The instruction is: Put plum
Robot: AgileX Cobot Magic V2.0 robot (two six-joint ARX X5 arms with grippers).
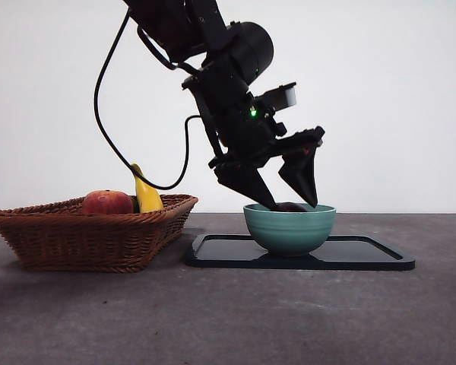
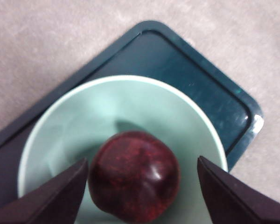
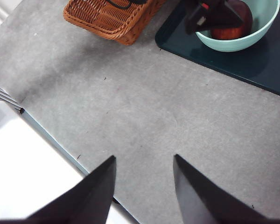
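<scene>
Left end effector (image 1: 289,199) spread (tips down); right end effector (image 3: 144,161) parted.

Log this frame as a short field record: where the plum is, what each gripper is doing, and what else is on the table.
plum: lying in the bowl, not gripped
bowl: green, standing on the dark tray
left gripper: open, fingers on either side of the plum at the bowl's rim
right gripper: open, waiting above bare table, holding nothing
basket: beside the tray, holds a red fruit and a banana
</scene>
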